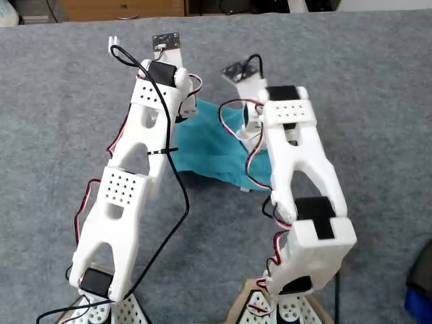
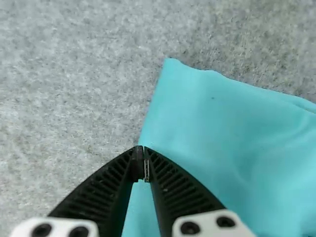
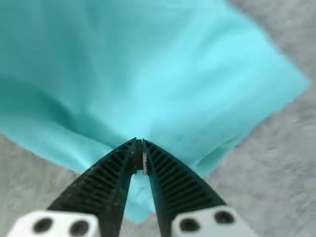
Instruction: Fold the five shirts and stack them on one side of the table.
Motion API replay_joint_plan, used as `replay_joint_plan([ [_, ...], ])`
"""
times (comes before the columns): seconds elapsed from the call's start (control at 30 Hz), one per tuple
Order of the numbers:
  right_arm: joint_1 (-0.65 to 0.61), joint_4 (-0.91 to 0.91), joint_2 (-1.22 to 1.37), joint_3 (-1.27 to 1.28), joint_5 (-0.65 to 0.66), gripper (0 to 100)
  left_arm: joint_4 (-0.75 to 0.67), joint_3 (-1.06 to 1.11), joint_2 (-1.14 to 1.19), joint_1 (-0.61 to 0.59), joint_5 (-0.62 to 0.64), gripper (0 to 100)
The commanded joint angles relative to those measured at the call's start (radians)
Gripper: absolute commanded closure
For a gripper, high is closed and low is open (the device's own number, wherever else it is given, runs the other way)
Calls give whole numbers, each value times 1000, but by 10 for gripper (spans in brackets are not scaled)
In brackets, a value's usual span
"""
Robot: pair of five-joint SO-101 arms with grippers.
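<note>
A teal shirt (image 1: 210, 152) lies bunched on the grey table cover between my two arms. My left gripper (image 1: 185, 112) sits at the shirt's left edge. In the left wrist view the left gripper (image 2: 140, 168) is shut, its tips meeting right on the hem of the shirt (image 2: 222, 148), which lies mostly flat. My right gripper (image 1: 251, 124) is at the shirt's right side. In the right wrist view the right gripper (image 3: 138, 157) is shut over the shirt (image 3: 148, 74), and folds in the cloth run toward its tips.
The grey table cover (image 1: 364, 81) stretches open to the left, right and back of the shirt. A dark blue object (image 1: 420, 283) pokes in at the right front edge. Wooden furniture (image 1: 121, 8) stands beyond the back edge. Loose cables (image 1: 177, 175) hang along both arms.
</note>
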Motion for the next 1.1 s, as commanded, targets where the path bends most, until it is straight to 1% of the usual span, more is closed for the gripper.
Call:
replay_joint_plan([
  [0.0, -12, 100, 2, -15, 5, 991, 8, -5, -24, -6, -11, 981],
  [0.2, -15, 298, 2, -81, 2, 991, 3, -5, -18, 5, -11, 981],
  [0.37, -13, 414, 2, -105, 8, 991, 2, -5, -18, 35, -11, 981],
  [0.5, 7, 443, -4, -104, 2, 990, 2, -5, -18, 35, -11, 981],
  [0.6, 38, 439, -73, -105, -15, 991, 3, -5, -19, 26, -11, 981],
  [0.77, 71, 428, -315, -94, -178, 991, 9, -5, -28, 11, -11, 981],
  [0.83, 67, 419, -414, -70, -281, 990, 11, 5, -51, 12, -12, 981],
  [0.93, 67, 342, -513, 8, -505, 990, 14, 31, -105, 20, -34, 981],
  [1.0, 67, 249, -538, 114, -671, 990, 14, 71, -163, 32, -52, 981],
  [1.07, 44, 135, -538, 239, -792, 990, 14, 150, -232, 40, -71, 981],
])
